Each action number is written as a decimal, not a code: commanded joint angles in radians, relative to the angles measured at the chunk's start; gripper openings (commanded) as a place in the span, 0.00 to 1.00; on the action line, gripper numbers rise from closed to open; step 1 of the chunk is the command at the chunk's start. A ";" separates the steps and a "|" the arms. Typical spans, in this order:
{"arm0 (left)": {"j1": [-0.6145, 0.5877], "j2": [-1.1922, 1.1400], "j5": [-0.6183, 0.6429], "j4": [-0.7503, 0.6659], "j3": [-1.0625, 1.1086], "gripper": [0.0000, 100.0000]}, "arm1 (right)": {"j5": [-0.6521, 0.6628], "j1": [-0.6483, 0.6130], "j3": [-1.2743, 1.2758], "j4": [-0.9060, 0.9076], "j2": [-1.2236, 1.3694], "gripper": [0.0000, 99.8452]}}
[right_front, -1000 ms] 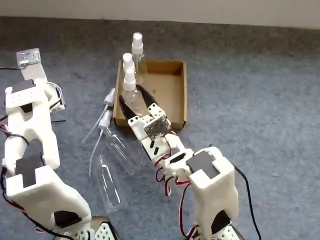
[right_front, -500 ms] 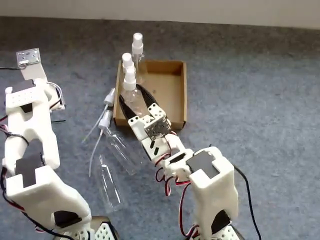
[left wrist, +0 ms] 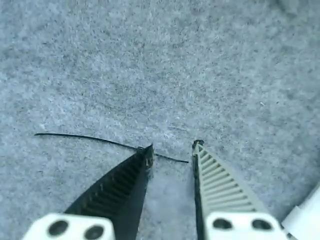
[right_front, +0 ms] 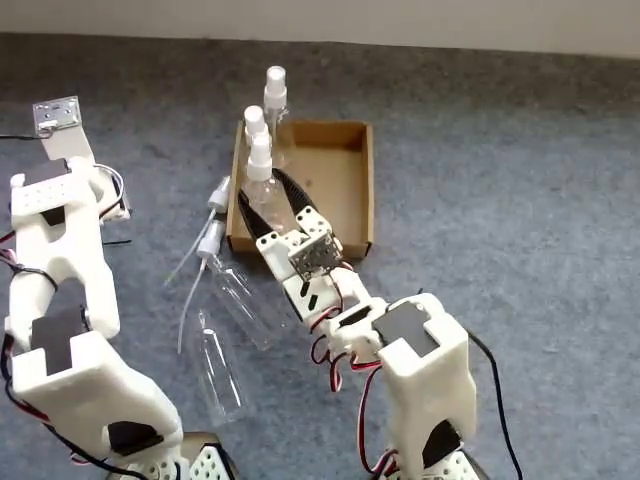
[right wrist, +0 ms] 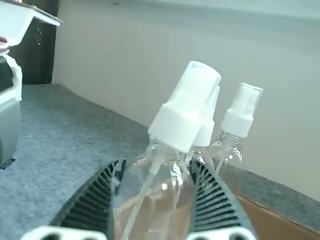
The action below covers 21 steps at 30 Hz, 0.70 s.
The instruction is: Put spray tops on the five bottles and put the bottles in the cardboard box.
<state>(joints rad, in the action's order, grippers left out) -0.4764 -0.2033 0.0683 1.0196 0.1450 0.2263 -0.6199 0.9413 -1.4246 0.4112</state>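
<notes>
On the left, the left gripper point(left wrist: 171, 150) hangs over bare carpet point(left wrist: 225, 60), its pincer slightly spread with nothing between the tips; a black cable point(left wrist: 85, 137) crosses the carpet just by them.

Moving right, toward the carpet's near edge, we count two uncapped bottles lying on their sides, the nearer bottle point(right_front: 219, 368) and the slanted bottle point(right_front: 243, 298); just beyond them lie two loose tops, each trailing its thin tube over the carpet: the first spray top point(right_front: 210, 240), right at the slanted bottle's mouth but not on it, and the second spray top point(right_front: 219, 193), close to the left wall of the cardboard box point(right_front: 330, 124).

Along that left wall we count three capped bottles standing upright; the far bottle point(right_front: 274, 90) appears to stand in the far-left corner; the middle bottle point(right_front: 256, 120) rises beside the wall, though we cannot tell whether it is inside; the held bottle point(right_front: 260, 160) is at the near-left corner, pinched at its body by the right gripper point(right_front: 266, 197), one jaw on each side.

So we judge the capping three-fifths done; two bottles need tops; the boxing is under way, and the rest of the box floor is bare; in all, five bottles, five tops, one box.
</notes>
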 commanded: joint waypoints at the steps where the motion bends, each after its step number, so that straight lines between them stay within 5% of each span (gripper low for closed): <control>1: 0.010 0.007 0.009 -0.014 -0.047 0.13 | -0.003 0.012 -0.019 -0.025 -0.010 0.01; 11: 0.012 0.007 0.009 -0.014 -0.048 0.13 | -0.003 0.012 -0.019 -0.025 -0.010 0.01; 21: 0.012 0.007 0.009 -0.014 -0.048 0.13 | -0.003 0.013 -0.019 -0.025 -0.010 0.13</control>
<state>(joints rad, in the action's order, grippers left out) -0.4764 -0.2033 0.0683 1.0196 0.1450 0.2263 -0.6199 0.9413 -1.4262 0.4112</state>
